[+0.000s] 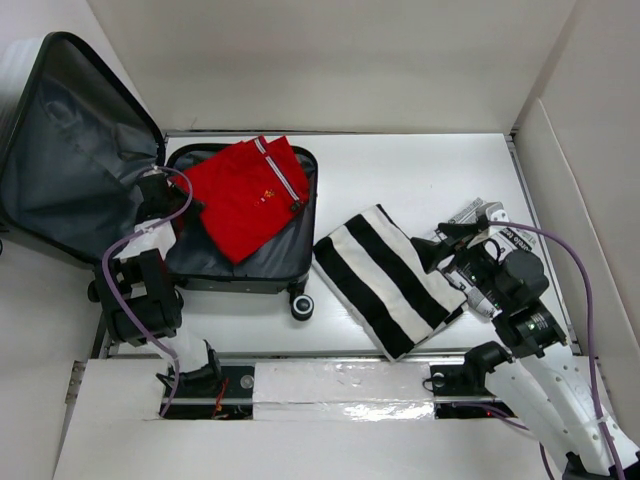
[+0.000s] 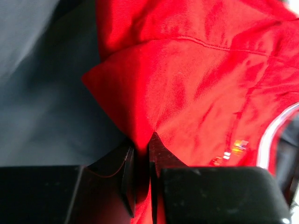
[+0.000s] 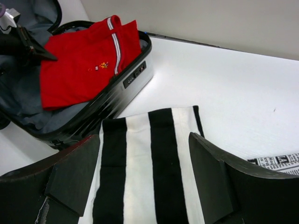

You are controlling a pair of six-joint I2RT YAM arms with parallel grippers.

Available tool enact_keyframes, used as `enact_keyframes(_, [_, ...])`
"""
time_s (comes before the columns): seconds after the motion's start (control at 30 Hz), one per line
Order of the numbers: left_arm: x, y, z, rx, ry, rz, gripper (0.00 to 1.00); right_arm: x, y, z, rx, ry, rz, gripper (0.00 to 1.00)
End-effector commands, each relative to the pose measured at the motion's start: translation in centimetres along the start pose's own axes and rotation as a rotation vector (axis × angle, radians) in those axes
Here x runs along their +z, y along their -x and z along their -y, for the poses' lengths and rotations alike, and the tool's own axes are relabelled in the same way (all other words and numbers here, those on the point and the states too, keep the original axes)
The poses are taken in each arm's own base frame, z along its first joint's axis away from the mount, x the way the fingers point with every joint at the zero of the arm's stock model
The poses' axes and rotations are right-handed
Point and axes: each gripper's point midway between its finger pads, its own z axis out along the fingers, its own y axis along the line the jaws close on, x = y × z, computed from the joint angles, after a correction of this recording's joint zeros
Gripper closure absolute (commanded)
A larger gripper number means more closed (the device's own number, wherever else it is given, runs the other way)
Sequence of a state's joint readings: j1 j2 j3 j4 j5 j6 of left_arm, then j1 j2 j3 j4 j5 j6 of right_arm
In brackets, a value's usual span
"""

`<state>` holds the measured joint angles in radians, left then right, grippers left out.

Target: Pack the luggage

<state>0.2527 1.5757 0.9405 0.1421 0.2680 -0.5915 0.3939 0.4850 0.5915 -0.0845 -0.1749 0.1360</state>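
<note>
1. Red cloth fills the left wrist view: a folded red shirt (image 2: 196, 93) whose near edge is pinched between the closed fingers of the left gripper (image 2: 141, 142); grey lining shows to the left of it.
2. From above, the luggage (image 1: 235, 272) lies open at the left of the white worktop (image 1: 400, 170); its lid leans up and back at the far left with the grey lining facing the camera; the lower shell lies flat, and one black wheel (image 1: 302, 307) shows at its near right corner.
3. The shirt rests in the lower shell; its far right corner, trimmed with a white stripe, laps over the shell's far rim; the left gripper (image 1: 178, 205) holds it at its left edge.
4. A black-and-white striped cloth (image 1: 385, 280) lies folded flat on the worktop just right of the luggage, set on a slant; whether it touches the shell I cannot tell.
5. The right gripper (image 3: 145, 140) hangs at the cloth's right end with its fingers spread wide apart; the stripes show between them; contact with the cloth cannot be judged.
6. A small item with newspaper-like print (image 3: 280, 163) lies on the worktop beside the right gripper.
</note>
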Motion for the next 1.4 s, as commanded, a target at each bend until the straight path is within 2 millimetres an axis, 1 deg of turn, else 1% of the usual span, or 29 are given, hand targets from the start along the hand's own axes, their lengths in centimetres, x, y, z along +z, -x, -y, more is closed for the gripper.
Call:
enact_keyframes(0.0, [-0.6,1.8,-0.9,0.029,0.109,0.048,1.00,0.0,0.2,0.4,0.007,-0.028,0.006,0.18])
enact_keyframes(0.07, [-1.0,2.0,-1.7,0.030,0.162,0.058,1.00,0.0,0.0,0.5,0.007,-0.033,0.002,0.18])
enact_keyframes(0.13, [-1.6,1.2,-2.4,0.024,0.195,0.028,1.00,0.1,-0.1,0.7,0.008,-0.042,-0.003,0.18])
enact_keyframes(0.23, [-2.9,0.7,-2.4,0.017,0.192,0.034,1.00,0.4,-0.5,1.0,0.011,-0.057,-0.018,0.18])
enact_keyframes(0.3, [-4.2,1.2,-2.1,0.025,0.192,0.070,1.00,0.5,-0.5,1.2,0.007,-0.065,-0.022,0.18])
enact_keyframes(0.4, [-5.2,1.4,-3.0,0.041,0.250,0.081,0.98,0.7,-0.6,1.4,0.007,-0.072,-0.024,0.18])
enact_keyframes(0.53, [-6.4,1.6,-2.7,0.052,0.250,0.089,0.82,0.9,-1.0,1.5,0.011,-0.075,-0.040,0.18])
enact_keyframes(0.6, [-7.3,2.2,-1.9,0.047,0.223,0.126,0.81,1.1,-1.6,1.7,0.013,-0.082,-0.058,0.19])
enact_keyframes(0.67, [-7.9,2.3,-1.4,0.037,0.202,0.141,0.57,1.3,-2.1,1.8,0.015,-0.083,-0.071,0.23])
enact_keyframes(0.73, [-8.7,2.7,-0.5,0.037,0.168,0.164,0.34,1.5,-2.7,1.7,0.020,-0.075,-0.085,0.30])
enact_keyframes(0.77, [-8.9,2.8,-0.3,0.031,0.162,0.166,0.31,1.7,-2.9,1.6,0.025,-0.065,-0.091,0.36])
enact_keyframes(0.8, [-9.4,3.0,0.0,0.027,0.154,0.182,0.29,2.2,-3.6,1.4,0.030,-0.047,-0.109,0.48])
enact_keyframes(0.83, [-9.8,3.2,0.3,0.022,0.143,0.196,0.29,2.5,-4.1,1.1,0.033,-0.032,-0.124,0.55])
enact_keyframes(0.87, [-10.0,2.9,1.6,0.043,0.104,0.206,0.30,2.8,-4.5,1.1,0.035,-0.031,-0.138,0.65])
enact_keyframes(0.9, [-11.2,3.2,3.1,0.063,0.055,0.245,0.31,3.5,-5.7,1.1,0.040,-0.030,-0.175,0.78])
enact_keyframes(0.93, [-11.8,3.2,4.4,0.077,0.012,0.263,0.37,3.8,-6.8,0.8,0.041,-0.022,-0.209,0.81])
enact_keyframes(0.97, [-12.2,2.3,7.2,0.116,-0.078,0.261,0.41,4.4,-7.0,0.5,0.040,-0.015,-0.206,0.81])
enact_keyframes(1.0, [-13.5,2.0,9.4,0.142,-0.148,0.281,0.47,4.8,-7.5,0.6,0.035,-0.029,-0.218,0.81])
enact_keyframes(1.03, [-14.1,1.3,11.1,0.163,-0.201,0.276,0.58,5.4,-9.1,0.0,0.035,-0.021,-0.265,0.81])
enact_keyframes(1.07, [-14.9,1.0,13.4,0.183,-0.269,0.287,0.64,5.7,-9.8,-0.1,0.036,-0.029,-0.281,0.80])
enact_keyframes(1.1, [-15.7,-1.4,16.2,0.223,-0.343,0.245,0.68,6.2,-10.1,0.2,0.032,-0.054,-0.282,0.73])
enact_keyframes(1.13, [-16.1,-2.4,17.7,0.244,-0.385,0.235,0.73,6.6,-11.7,0.2,0.030,-0.061,-0.327,0.68])
enact_keyframes(1.17, [-16.1,-3.0,18.8,0.253,-0.387,0.241,0.76,7.1,-12.0,-0.5,0.029,-0.042,-0.340,0.61])
enact_keyframes(1.2, [-16.7,-5.3,20.6,0.285,-0.437,0.199,0.77,7.4,-12.6,-0.7,0.027,-0.036,-0.360,0.56])
enact_keyframes(1.23, [-16.9,-6.4,21.4,0.299,-0.454,0.185,0.78,7.9,-13.0,-0.6,0.022,-0.055,-0.370,0.48])
enact_keyframes(1.27, [-17.0,-6.8,22.1,0.303,-0.462,0.199,0.78,8.4,-14.7,-1.0,0.016,-0.050,-0.420,0.47])
enact_keyframes(1.3, [-17.0,-7.8,22.5,0.313,-0.475,0.187,0.79,9.4,-14.6,-1.0,0.024,-0.056,-0.409,0.46])
enact_keyframes(1.33, [-17.5,-8.9,23.2,0.315,-0.507,0.172,0.80,9.9,-15.3,-0.9,0.028,-0.058,-0.424,0.46])
enact_keyframes(1.37, [-17.3,-9.9,23.1,0.306,-0.531,0.161,0.80,10.6,-17.7,-0.6,0.029,-0.068,-0.490,0.47])
